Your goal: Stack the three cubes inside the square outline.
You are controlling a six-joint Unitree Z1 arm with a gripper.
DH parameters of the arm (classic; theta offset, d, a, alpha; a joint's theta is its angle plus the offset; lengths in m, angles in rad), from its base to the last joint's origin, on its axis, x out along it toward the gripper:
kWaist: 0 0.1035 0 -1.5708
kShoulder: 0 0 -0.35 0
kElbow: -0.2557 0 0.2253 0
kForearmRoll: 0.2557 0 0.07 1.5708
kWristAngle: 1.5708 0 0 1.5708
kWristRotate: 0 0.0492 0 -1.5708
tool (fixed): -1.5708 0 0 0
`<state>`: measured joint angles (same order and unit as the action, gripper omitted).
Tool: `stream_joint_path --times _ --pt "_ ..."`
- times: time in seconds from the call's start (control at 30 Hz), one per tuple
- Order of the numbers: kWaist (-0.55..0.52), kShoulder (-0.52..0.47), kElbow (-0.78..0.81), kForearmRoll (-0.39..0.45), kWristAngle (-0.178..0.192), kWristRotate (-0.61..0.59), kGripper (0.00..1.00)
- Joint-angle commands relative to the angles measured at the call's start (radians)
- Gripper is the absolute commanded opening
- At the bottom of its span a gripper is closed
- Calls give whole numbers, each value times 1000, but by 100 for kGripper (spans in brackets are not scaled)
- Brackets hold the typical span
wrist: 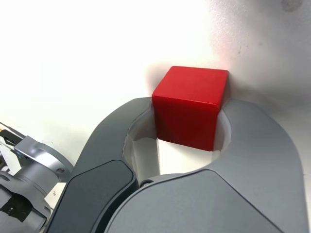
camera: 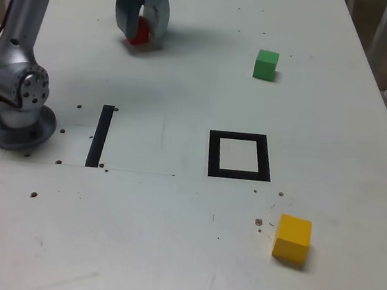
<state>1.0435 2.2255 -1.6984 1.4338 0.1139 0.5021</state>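
red cube (wrist: 190, 108) on the table, wedged between the gripper (wrist: 189, 128) fingers, pinched on both sides

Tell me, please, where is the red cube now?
The red cube sits at the far edge of the table in the exterior view's upper left, clamped inside the hand, well to the left of the green cube.

White table (camera: 167, 254) carries the red cube (camera: 140, 32) right at the gripper (camera: 140, 34), green cube (camera: 265, 64), square outline (camera: 240, 156), black strip (camera: 100, 135) and yellow cube (camera: 292, 238) well away.
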Motion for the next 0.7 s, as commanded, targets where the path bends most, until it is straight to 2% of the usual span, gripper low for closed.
stream_joint_path --times 0.0,0.2,0.37,0.67 --pt "-2 -2 9 1 3 8 29" --pt "-17 -18 22 -1 12 18 29" --pt "-57 -70 54 -4 17 19 29" --pt "-234 -205 165 -11 5 -25 29"
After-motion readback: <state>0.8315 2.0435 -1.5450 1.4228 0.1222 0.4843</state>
